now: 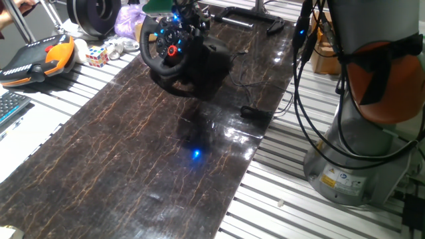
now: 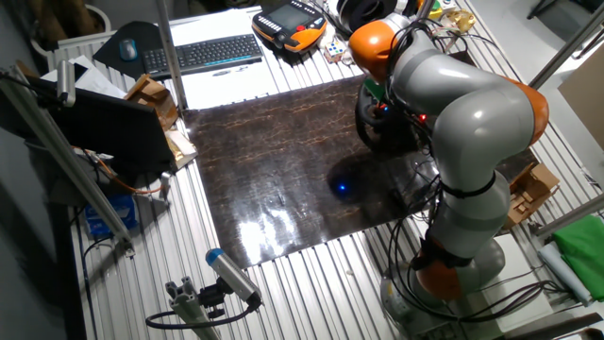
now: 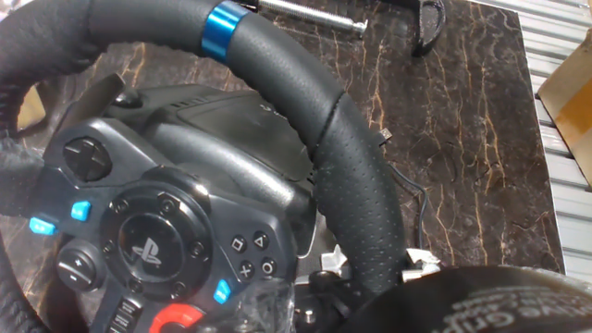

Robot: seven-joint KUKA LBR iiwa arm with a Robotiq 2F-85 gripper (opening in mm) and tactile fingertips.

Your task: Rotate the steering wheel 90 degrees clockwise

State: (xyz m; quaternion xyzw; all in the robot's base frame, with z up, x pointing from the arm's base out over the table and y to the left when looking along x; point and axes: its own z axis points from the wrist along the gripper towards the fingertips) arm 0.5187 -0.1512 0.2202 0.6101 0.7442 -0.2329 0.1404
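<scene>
The steering wheel point(image 1: 169, 50) is black with a thick rim, a red knob and lit blue buttons on its hub. It stands on its black base at the far end of the dark marble mat point(image 1: 146, 153). My gripper point(image 1: 186, 25) is at the wheel's upper right rim, and its fingers are hidden against the black wheel. The hand view shows the steering wheel's rim point(image 3: 356, 185) very close, with a blue stripe point(image 3: 223, 22) near the top and the hub point(image 3: 157, 240) at the lower left. In the other fixed view the arm hides most of the wheel point(image 2: 376, 121).
A Rubik's cube point(image 1: 97, 56), an orange and black pendant point(image 1: 40, 58), a black spool point(image 1: 93, 14) and a purple bag point(image 1: 127, 20) lie at the far left. A small black box point(image 1: 254, 113) with cables sits on the mat's right edge. The robot base point(image 1: 358, 159) stands at the right.
</scene>
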